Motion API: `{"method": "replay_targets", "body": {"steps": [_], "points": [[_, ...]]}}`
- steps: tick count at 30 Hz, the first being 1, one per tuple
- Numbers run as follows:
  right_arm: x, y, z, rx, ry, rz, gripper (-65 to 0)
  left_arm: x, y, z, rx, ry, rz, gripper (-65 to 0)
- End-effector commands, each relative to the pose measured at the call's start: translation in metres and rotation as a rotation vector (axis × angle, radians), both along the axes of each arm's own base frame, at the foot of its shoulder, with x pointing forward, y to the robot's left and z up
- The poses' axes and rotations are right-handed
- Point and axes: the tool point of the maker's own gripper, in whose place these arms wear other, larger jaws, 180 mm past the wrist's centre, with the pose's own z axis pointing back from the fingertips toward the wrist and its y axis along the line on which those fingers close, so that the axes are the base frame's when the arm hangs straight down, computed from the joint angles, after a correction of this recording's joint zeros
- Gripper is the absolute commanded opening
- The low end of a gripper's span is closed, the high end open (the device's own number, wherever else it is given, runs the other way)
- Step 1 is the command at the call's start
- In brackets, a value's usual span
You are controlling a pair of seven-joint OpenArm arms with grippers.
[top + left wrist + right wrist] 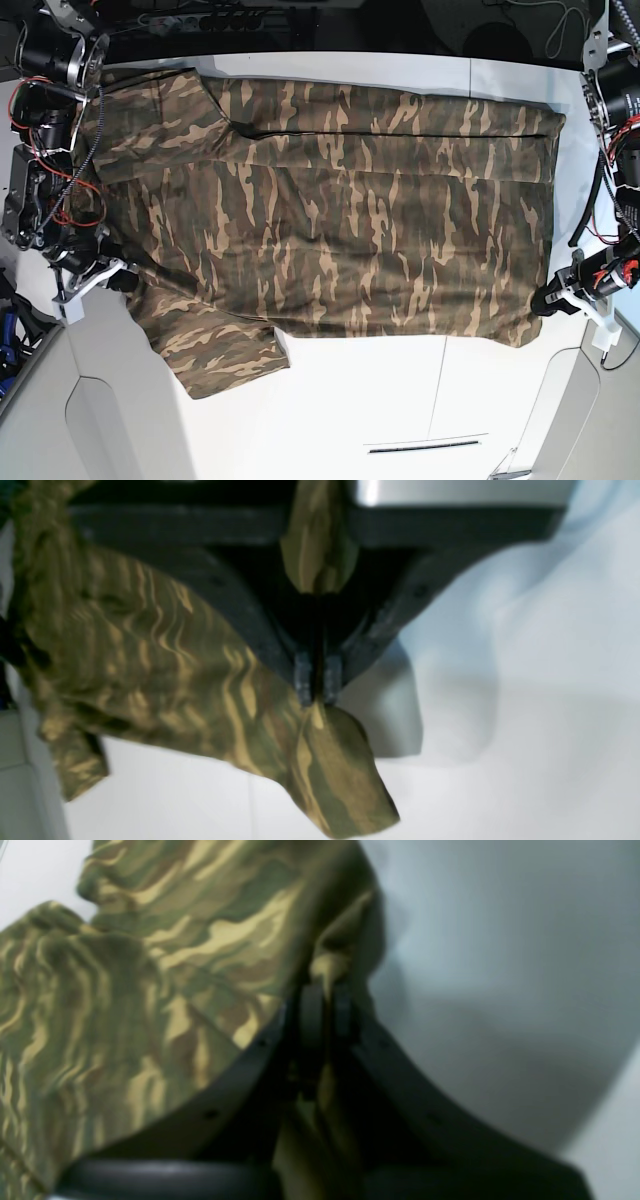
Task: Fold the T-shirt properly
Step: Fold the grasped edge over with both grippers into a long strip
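The camouflage T-shirt (340,210) lies spread wide across the white table (400,400), one sleeve sticking out at the front left. My left gripper (545,300) is at the shirt's front right corner, shut on the cloth edge. In the left wrist view the gripper (318,692) pinches the T-shirt (150,670), which drapes left and below the tips. My right gripper (125,280) is at the shirt's front left edge. In the right wrist view the gripper (324,990) is shut on a fold of the T-shirt (125,990).
Both arm bases with red and black cables stand at the far left (45,120) and far right (615,110) of the table. A narrow slot (425,445) marks the table surface near the front edge. Dark floor and cables lie beyond the back edge.
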Motion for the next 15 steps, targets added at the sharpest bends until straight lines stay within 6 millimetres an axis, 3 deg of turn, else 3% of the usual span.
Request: {"method": "replay_targets", "body": {"steps": [1, 8, 15], "points": [[0.015, -0.008, 0.029, -0.001, -0.072, 0.002, -65.0, 0.008, 0.009, 0.026, 0.011, -0.058, -0.011, -65.0], [0.004, -0.019, 0.054, 0.006, -0.083, 0.041, -65.0, -0.025, 0.014, 0.032, 0.012, 0.011, -0.090, -65.0], [-0.033, -0.030, 0.046, -0.004, -0.068, 0.043, -65.0, -0.070, 0.006, 0.027, 0.097, 0.065, -0.213, -65.0]]}}
